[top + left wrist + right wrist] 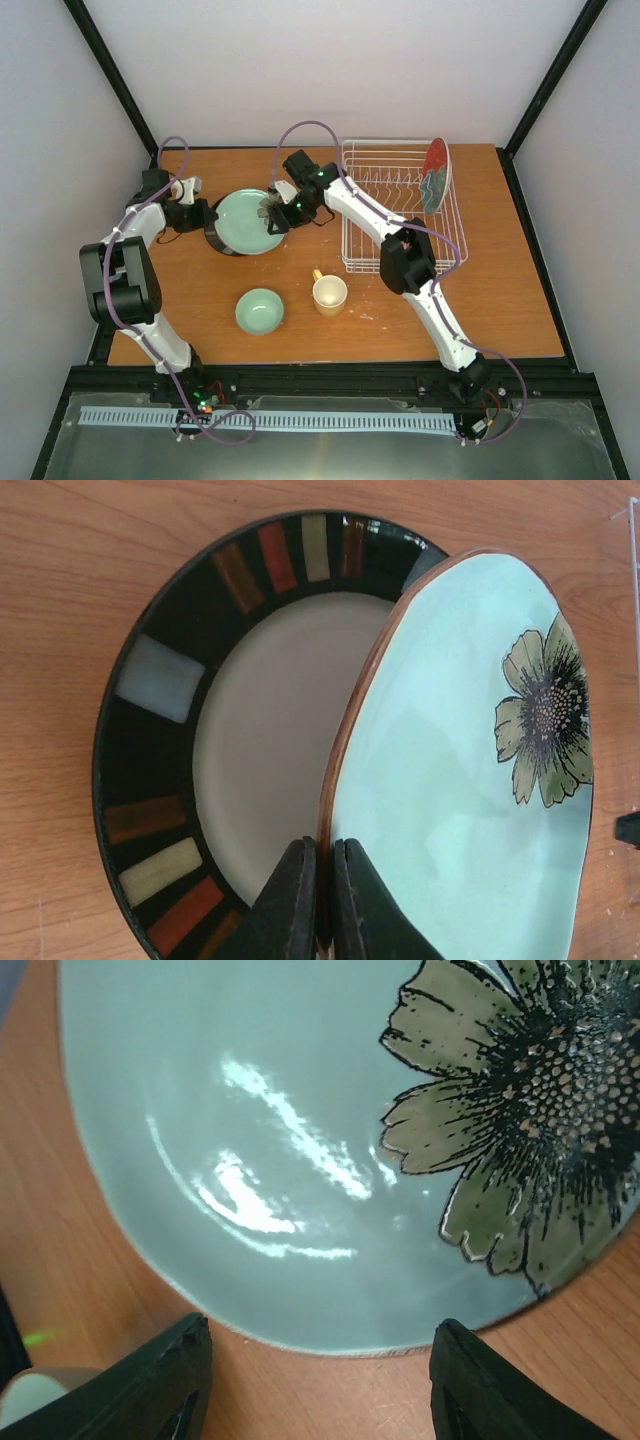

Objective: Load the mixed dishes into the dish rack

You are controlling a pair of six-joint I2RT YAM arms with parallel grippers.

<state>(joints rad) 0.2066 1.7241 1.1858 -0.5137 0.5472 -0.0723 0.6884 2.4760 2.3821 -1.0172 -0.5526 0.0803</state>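
Left end effector [322, 852] is clenched on the rim of the mint-green flower plate [450, 780], which is tilted over the dark cream-centred plate [270, 740], left of the dish rack [385, 150]; right end effector [320, 1330] hangs released, fingers spread at the mint-green plate's right edge

Top view looks down on the whole table [500, 300]; both wrist views sit close over the same mint-green plate [450, 780].

**Pinched at the rim**

The left gripper [322, 858] pinches the brown rim of the flower-printed mint-green plate [450, 780], tilted up over the dark plate [255, 740] with cream centre on the wooden table [60, 560].
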